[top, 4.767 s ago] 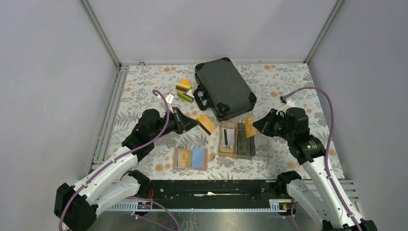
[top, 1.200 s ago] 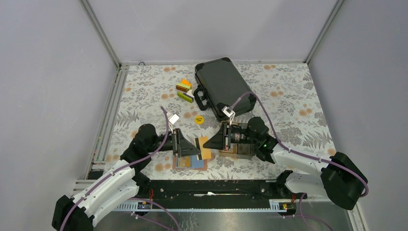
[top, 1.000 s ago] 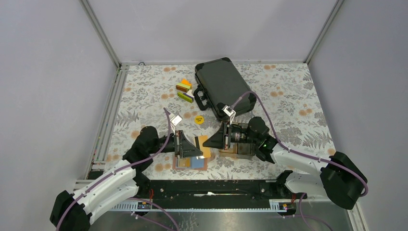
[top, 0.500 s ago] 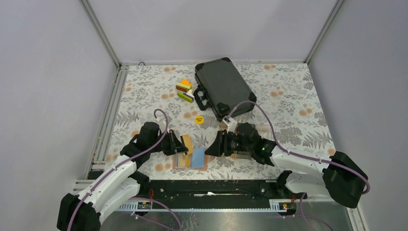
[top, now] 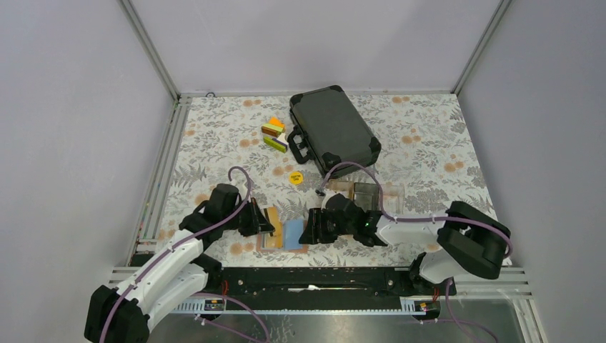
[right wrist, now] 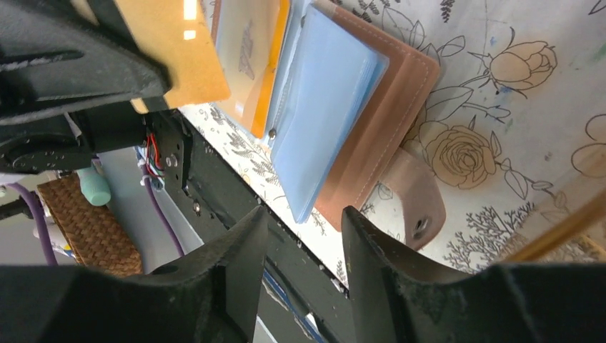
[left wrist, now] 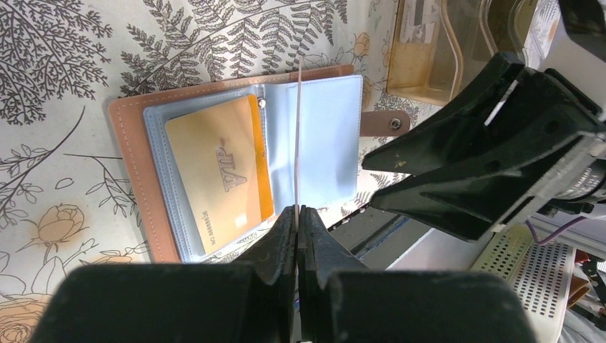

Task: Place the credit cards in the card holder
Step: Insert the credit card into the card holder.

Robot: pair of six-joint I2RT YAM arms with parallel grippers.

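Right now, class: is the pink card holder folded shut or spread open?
Spread open. The card holder lies flat, both blue-grey pocket pages facing up, a gold card in one pocket, its snap tab unfastened.

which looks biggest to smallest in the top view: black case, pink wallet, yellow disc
1. black case
2. pink wallet, partly covered yet clearly bigger than the disc
3. yellow disc

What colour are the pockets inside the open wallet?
Light blue-grey; the pockets show best in the left wrist view.
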